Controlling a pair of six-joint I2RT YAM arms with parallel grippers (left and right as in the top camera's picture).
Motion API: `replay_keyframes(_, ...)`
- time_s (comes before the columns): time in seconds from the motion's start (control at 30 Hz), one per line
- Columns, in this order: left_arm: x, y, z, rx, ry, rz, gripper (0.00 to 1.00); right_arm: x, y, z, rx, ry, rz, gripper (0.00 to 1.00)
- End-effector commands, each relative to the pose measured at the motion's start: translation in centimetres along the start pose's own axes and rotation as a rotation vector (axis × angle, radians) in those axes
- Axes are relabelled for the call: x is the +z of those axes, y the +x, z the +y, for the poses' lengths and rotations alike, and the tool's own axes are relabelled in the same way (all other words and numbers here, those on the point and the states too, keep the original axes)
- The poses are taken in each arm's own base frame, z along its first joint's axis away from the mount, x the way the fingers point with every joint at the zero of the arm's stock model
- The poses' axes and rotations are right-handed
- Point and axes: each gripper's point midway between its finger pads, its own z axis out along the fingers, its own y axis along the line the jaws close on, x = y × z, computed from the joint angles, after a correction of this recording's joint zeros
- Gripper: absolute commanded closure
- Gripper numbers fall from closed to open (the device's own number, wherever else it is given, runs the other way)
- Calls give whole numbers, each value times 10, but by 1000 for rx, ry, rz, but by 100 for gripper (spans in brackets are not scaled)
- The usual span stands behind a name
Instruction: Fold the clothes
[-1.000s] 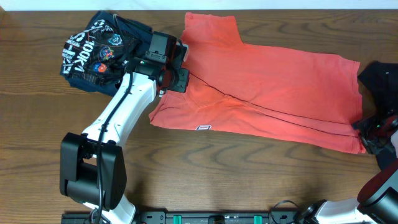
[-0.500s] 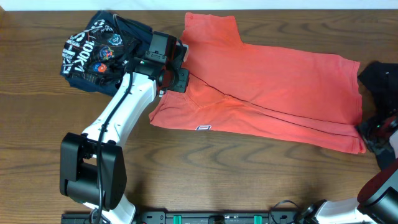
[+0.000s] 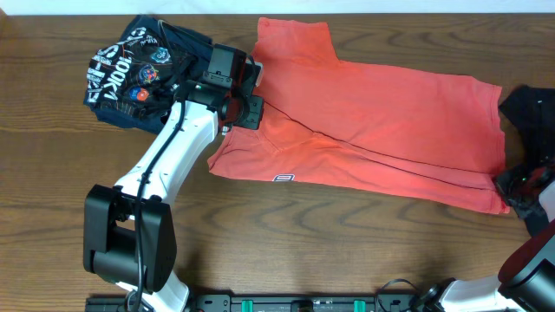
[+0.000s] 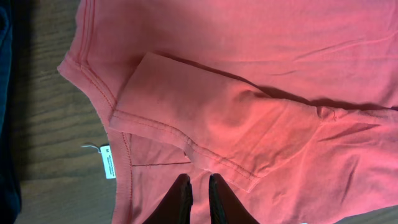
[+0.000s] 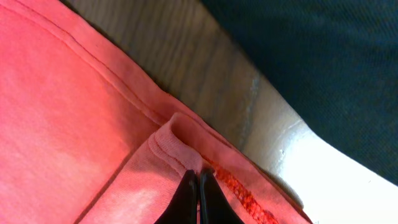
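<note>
Table (image 3: 347,251): dark brown wood grain, fills the overhead view. Pale strip (image 3: 390,7) runs along its far edge; nothing else of the room shows.

T-shirt (image 3: 390,113): coral-red, lying flat across the middle and right of the table, long axis left-right, a bit askew. One sleeve (image 3: 295,39) sticks out toward the far edge. A long crease runs along the near side. Small white patch (image 3: 284,178) near the near-left corner. Lettering not readable.

Navy garment (image 3: 130,74): crumpled heap with white graphics, far left, just beside the T-shirt's left end. White left arm (image 3: 178,147) reaches up past it. Black garment (image 3: 531,108): bunched at the right edge, just beside the T-shirt's right end.

Left wrist view: second sleeve (image 4: 205,124) folded in over the body, neck rib at left, white label (image 4: 107,163) hanging off the collar over bare wood. Left fingers (image 4: 185,196): nearly together, thin slit between them, tips hovering well above the T-shirt. No cloth is pinched.

Right fingers (image 5: 189,200): closed tip to tip on the near-right hem corner, with a small ridge of hem rucked up right at the tips, so pinching the T-shirt. A strip of bare table lies between that corner and the black garment.
</note>
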Motion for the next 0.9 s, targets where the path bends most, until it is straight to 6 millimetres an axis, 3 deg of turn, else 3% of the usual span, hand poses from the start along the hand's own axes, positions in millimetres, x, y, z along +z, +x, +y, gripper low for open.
replay_keyframes(0.0, 5, 4, 3, 3, -11, 18, 87, -20, -21, 16, -17, -60, -61, 99)
replay_keyframes(0.23, 5, 4, 3, 3, -10, 17, 87, -33, -30, 46, -36, -213, -82, 99)
replay_keyframes(0.53, 5, 4, 3, 3, -10, 17, 87, -42, -62, 64, -19, -293, -214, 99)
replay_keyframes(0.67, 5, 4, 3, 3, -10, 17, 87, -42, -67, 66, -23, -301, -232, 99)
replay_keyframes(0.7, 5, 4, 3, 3, -10, 17, 87, -42, -66, 66, -23, -300, -230, 89)
replay_keyframes(0.77, 5, 4, 3, 3, -10, 18, 85, -42, -66, 65, -22, -299, -228, 55)
replay_keyframes(0.87, 5, 5, 3, 2, -11, 23, 77, -42, -66, 64, -23, -298, -230, 53)
